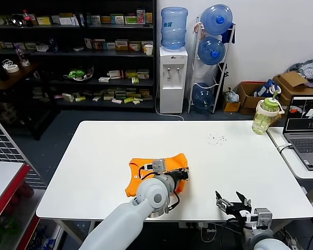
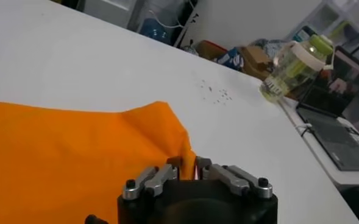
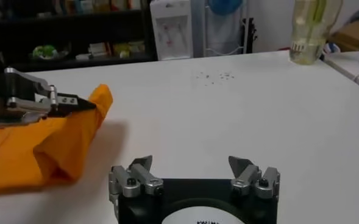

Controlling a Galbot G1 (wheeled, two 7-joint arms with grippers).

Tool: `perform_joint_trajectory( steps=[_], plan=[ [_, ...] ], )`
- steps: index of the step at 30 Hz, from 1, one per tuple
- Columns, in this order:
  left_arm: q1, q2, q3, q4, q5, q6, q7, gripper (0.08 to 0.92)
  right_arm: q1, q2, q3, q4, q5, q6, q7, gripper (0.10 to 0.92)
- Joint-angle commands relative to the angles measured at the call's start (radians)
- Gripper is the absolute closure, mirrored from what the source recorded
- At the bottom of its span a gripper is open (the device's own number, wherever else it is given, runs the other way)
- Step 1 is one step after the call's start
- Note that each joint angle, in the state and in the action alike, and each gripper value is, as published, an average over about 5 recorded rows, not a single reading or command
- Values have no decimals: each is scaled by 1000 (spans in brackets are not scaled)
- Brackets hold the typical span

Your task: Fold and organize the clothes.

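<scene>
T-shirt point(image 1: 146, 174) folded, long axis left-right | L tool point(image 2: 188, 165) pinching its right edge | R tool point(image 3: 194, 170) open, idle

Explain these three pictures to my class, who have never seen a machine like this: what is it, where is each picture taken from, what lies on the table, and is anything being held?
This is a two-armed robot that is meant to fold clothes. The wide picture comes from a camera on its head, looking down at a white table. The other two come from cameras on its wrists, so each shows that arm's own gripper, a two-fingered clamp, up close.

On the table lies one orange T-shirt, partly folded. The left gripper is at the shirt's edge, with a ridge of cloth between its narrowly parted fingertips; whether it is gripping or letting go is unclear. The right gripper is open and empty over bare table near the front edge, apart from the shirt.

Beyond the table's far right corner stand a yellow-green bottle and a laptop.
</scene>
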Motion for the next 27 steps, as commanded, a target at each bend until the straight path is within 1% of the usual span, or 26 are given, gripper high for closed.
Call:
perform_joint_trajectory(
  steps=[1,4,6,9,11,12,15,18,22,25,27],
  plan=[
    [78,62,-69,-153,26,-3,72,671,4,-9,30,-16,-36,142,-158,203],
    [173,157,-185,-233,111,-32,181,584,3,-16,63,-39,-41,220,-205,203],
    [284,229,-290,-274,232,-96,306,524,-2,-16,92,-60,-48,274,-235,203],
    [481,304,-456,-292,477,-271,533,437,-15,-10,131,-90,-83,346,-274,203],
    [599,319,-561,-279,614,-392,643,385,-23,-1,152,-107,-113,382,-298,203],
    [662,318,-612,-272,670,-443,686,350,-25,6,163,-117,-126,403,-312,203],
    [801,288,-720,-264,749,-554,770,265,-23,30,182,-142,-143,450,-337,203],
    [885,232,-779,-263,808,-653,832,201,-20,62,194,-154,-174,489,-351,203],
    [918,136,-828,-264,831,-755,879,179,-24,112,208,-149,-213,538,-362,203],
    [918,66,-859,-263,829,-792,901,177,-28,154,216,-149,-261,577,-374,203],
    [914,33,-877,-261,827,-807,912,177,-32,180,220,-151,-292,602,-380,203]
  ],
)
